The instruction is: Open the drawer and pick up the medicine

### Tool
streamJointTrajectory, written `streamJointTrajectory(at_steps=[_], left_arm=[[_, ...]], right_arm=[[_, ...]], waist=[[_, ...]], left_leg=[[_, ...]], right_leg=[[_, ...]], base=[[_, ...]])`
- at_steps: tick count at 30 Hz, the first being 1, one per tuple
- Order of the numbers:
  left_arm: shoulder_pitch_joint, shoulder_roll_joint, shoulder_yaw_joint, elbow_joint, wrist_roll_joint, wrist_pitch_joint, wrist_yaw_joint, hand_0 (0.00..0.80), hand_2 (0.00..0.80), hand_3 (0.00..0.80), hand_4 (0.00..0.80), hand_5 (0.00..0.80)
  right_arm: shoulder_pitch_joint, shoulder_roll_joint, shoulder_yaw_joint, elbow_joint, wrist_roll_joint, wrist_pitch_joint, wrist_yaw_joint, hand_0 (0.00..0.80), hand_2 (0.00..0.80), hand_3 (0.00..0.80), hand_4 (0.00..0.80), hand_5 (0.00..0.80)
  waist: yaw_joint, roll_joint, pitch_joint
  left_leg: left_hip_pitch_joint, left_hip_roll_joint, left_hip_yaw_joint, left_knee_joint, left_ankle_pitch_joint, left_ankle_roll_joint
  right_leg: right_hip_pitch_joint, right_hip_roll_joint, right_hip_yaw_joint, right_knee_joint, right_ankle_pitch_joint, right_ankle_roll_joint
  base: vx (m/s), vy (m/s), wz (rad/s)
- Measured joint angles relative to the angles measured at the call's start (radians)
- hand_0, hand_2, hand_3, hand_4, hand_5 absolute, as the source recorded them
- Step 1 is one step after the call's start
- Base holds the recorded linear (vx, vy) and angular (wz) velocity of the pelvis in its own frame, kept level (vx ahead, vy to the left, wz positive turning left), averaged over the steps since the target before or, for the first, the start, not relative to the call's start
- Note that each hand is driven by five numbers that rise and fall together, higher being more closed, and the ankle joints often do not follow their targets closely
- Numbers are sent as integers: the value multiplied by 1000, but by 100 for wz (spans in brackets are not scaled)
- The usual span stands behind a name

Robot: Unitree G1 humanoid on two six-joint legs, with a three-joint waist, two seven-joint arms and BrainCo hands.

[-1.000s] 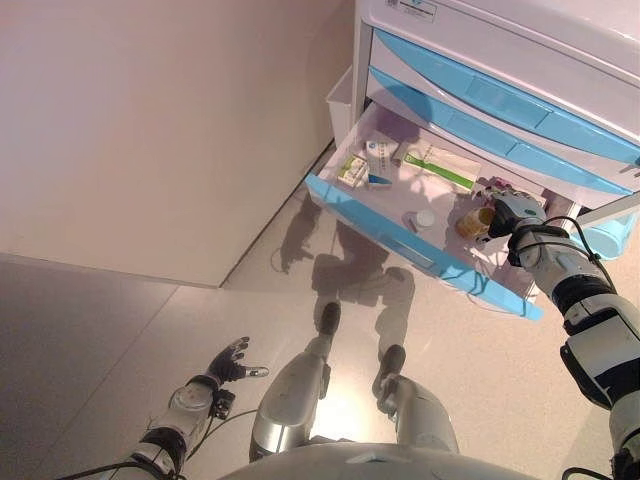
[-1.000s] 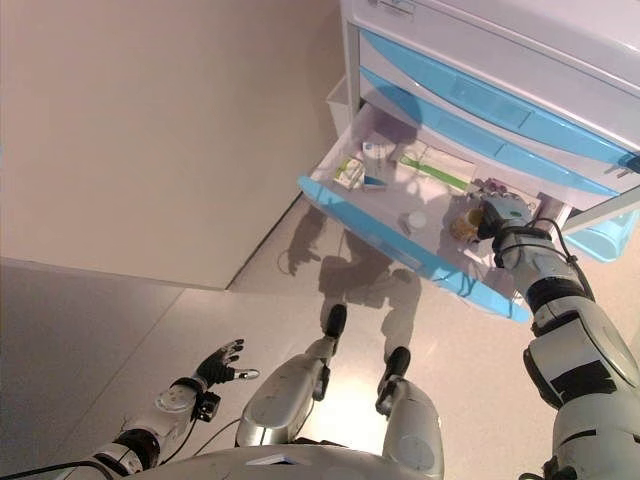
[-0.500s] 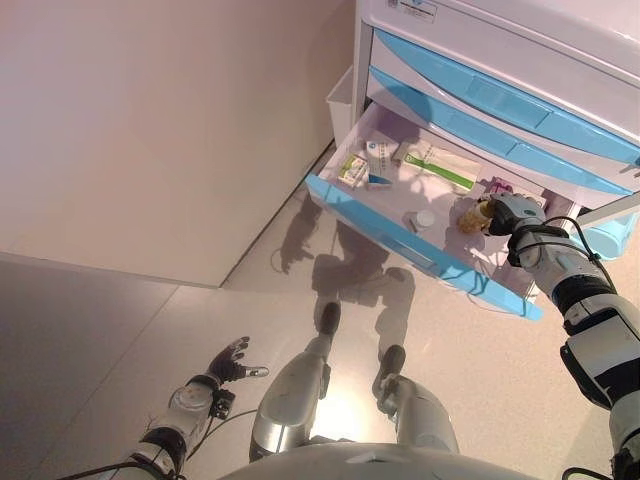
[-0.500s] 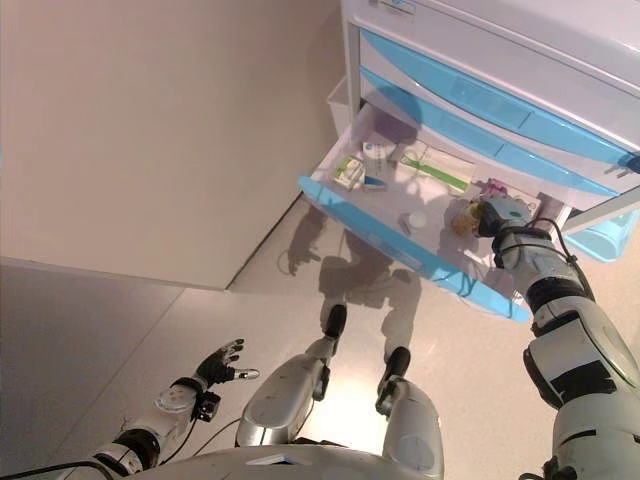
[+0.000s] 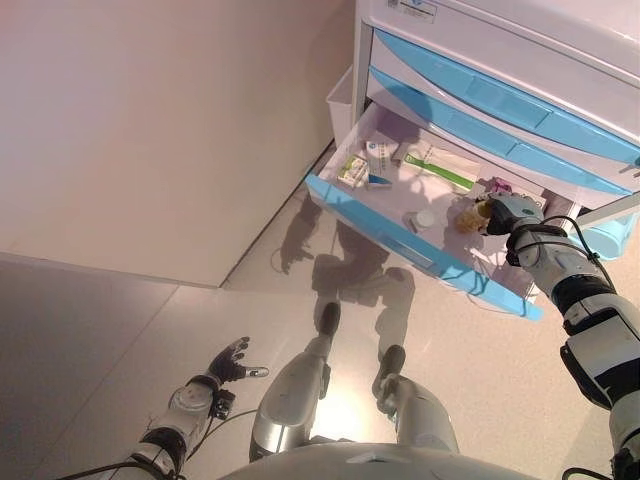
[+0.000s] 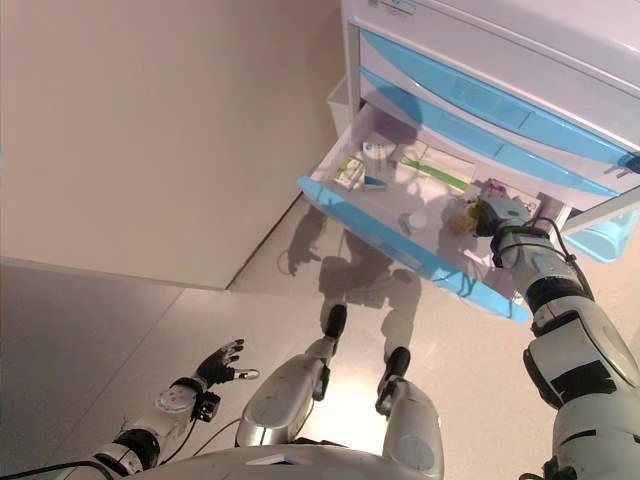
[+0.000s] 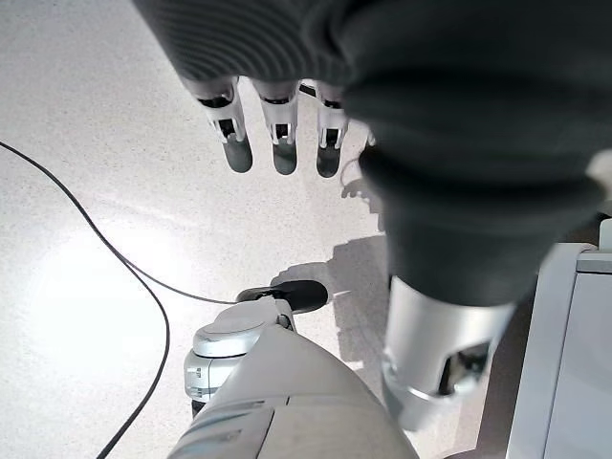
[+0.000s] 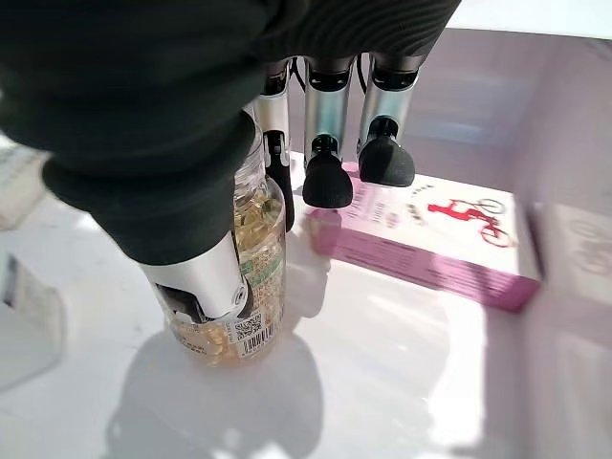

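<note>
The cabinet's lowest blue-fronted drawer stands pulled out over the floor. Inside it, toward its right end, my right hand is shut on a clear bottle of amber capsules. The right wrist view shows the thumb lying across the bottle and one finger behind it, while the other fingers reach past it over a pink box. The bottle's base is at or just above the white drawer floor; I cannot tell which. My left hand hangs low by my side over the floor, fingers straight.
The drawer also holds a long green-and-white box, small boxes at its left end and a white round lid. Shut blue drawers sit above. A white bin stands left of the cabinet, a blue one to its right.
My right hand has closed on the bottle, staying about in place within the drawer. The left hand has stayed where it was.
</note>
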Motion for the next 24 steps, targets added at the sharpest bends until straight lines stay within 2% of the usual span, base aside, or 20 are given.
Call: streamJointTrajectory(at_steps=[3,6,8,11,13,15,17,19,24], left_arm=[[2,0,8,-4,2,0,-6,0,0,0,0,0],[31,4,56,-37,9,9,-6,0,0,0,0,0],[52,21,79,-48,10,28,-7,0,0,0,0,0],[58,35,116,-8,13,45,-13,0,0,0,0,0],[55,35,124,42,31,46,-20,0,0,0,0,0],[59,30,131,50,50,44,-21,0,0,0,0,0],[62,17,141,52,52,43,-20,0,0,0,0,0],[73,-9,151,58,62,43,-18,0,0,0,0,0],[117,-44,151,68,92,43,-19,0,0,0,0,0]], right_arm=[[6,-36,18,-131,-20,-47,43,800,800,800,800,800],[68,-117,38,-457,29,-64,176,800,800,800,800,800],[149,-129,17,-683,200,-50,298,800,800,800,800,800],[304,-84,-105,-943,532,-15,473,800,800,800,800,800],[343,-35,-164,-1006,688,-2,536,800,800,800,800,800],[374,-6,-252,-1057,846,17,572,800,800,800,800,800],[377,21,-346,-1075,953,32,583,800,800,800,800,800],[376,36,-428,-1083,1036,36,573,800,800,800,800,800],[366,56,-547,-1087,1152,34,490,800,800,800,800,800]], waist=[[-3,-1,-1],[-7,-25,-13],[-22,-62,-31],[-58,-115,-62],[-86,-138,-76],[-115,-143,-87],[-121,-141,-104],[-131,-134,-145],[-137,-131,-220]], left_leg=[[2,1,3,-1,0,0],[12,3,9,-5,-2,3],[27,5,11,-6,-6,9],[50,5,19,-9,-20,11],[75,4,35,-18,-25,14],[94,4,40,-25,-29,19],[100,6,67,-27,-34,26],[103,6,85,-30,-39,33],[163,-3,91,-45,-55,33]], right_leg=[[3,1,0,-2,0,0],[11,4,2,-13,0,0],[33,10,10,-29,0,0],[63,17,39,-55,0,1],[81,17,56,-64,0,2],[103,17,64,-79,6,9],[109,18,79,-92,14,15],[121,16,81,-115,22,19],[198,15,84,-168,26,26]], base=[[0,0,0],[15,-9,-3],[31,15,-3],[40,32,-6],[32,24,-19],[55,34,-14],[63,40,-17],[82,41,-4],[65,30,1]])
